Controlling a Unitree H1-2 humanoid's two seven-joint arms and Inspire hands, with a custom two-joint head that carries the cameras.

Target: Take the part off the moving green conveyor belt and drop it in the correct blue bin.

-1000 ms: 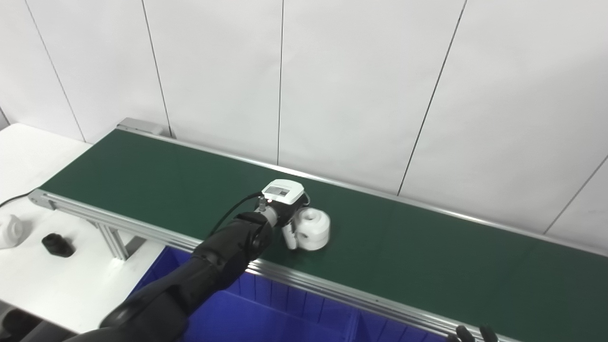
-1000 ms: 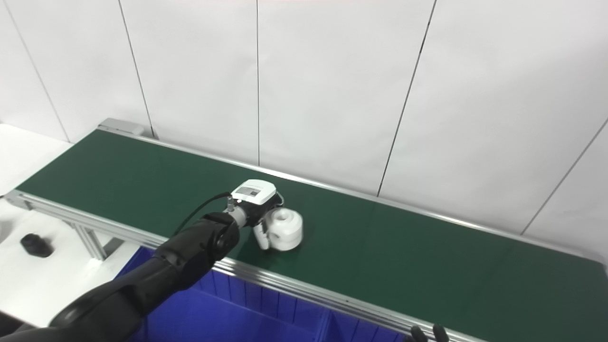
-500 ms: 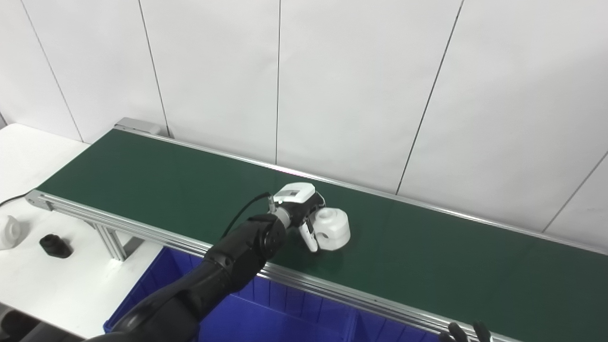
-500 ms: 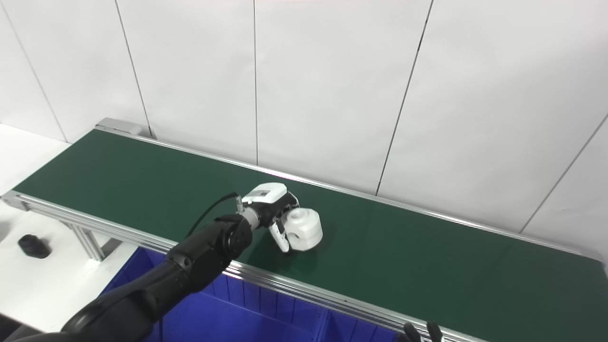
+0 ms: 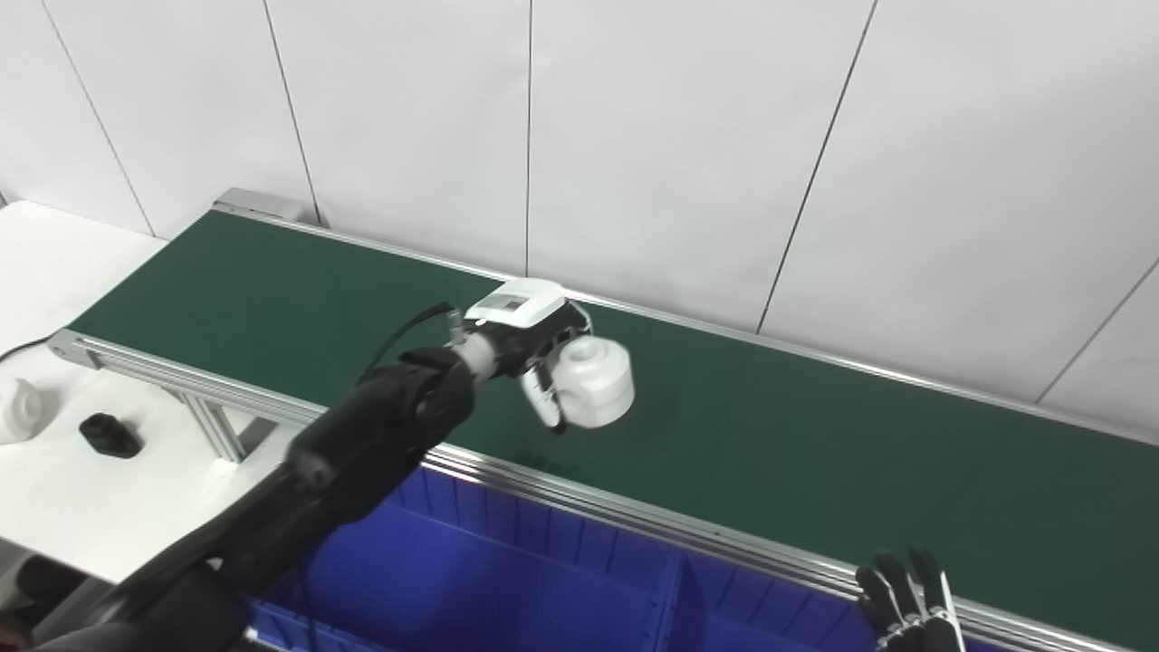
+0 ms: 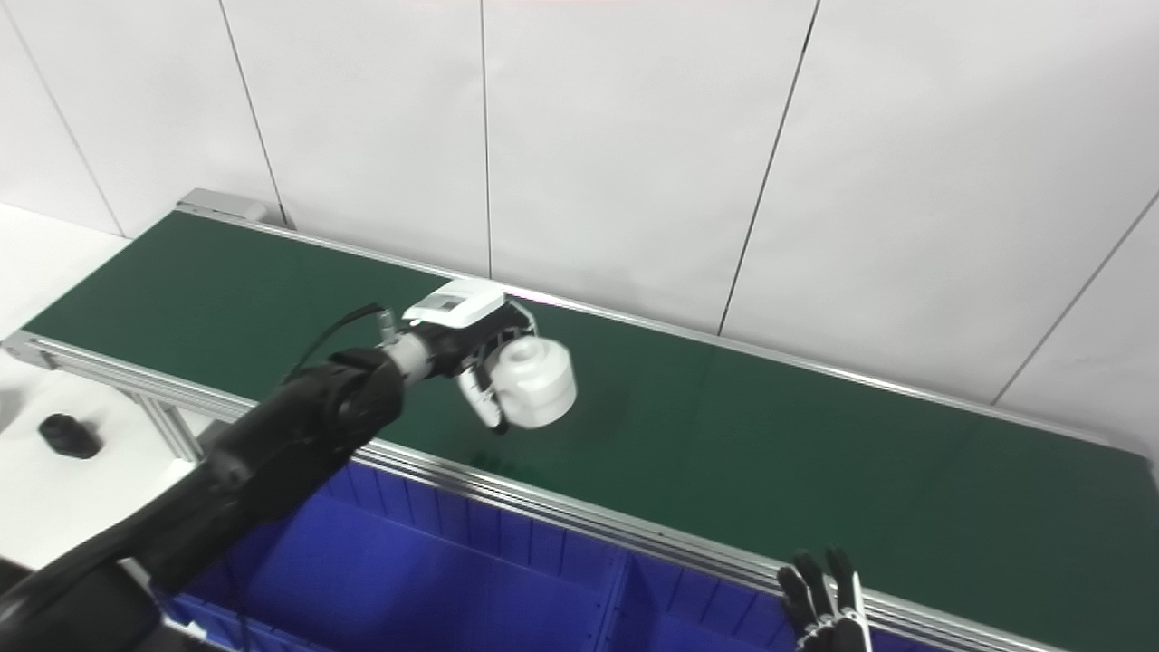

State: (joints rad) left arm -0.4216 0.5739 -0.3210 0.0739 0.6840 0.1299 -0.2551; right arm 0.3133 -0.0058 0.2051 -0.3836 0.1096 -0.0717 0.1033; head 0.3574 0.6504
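I am gripping the white part in my left hand, fingers closed around it above the green belt. I should be keeping it level while carrying it toward the blue bin.

Two head cameras, side by side, looking down and forward.

Both views look from above the near rail across the green conveyor belt toward the white panelled wall, at middling range. They share the belt, the blue bin below and the wall; the left eye view shows more of the white tabletop at the left.
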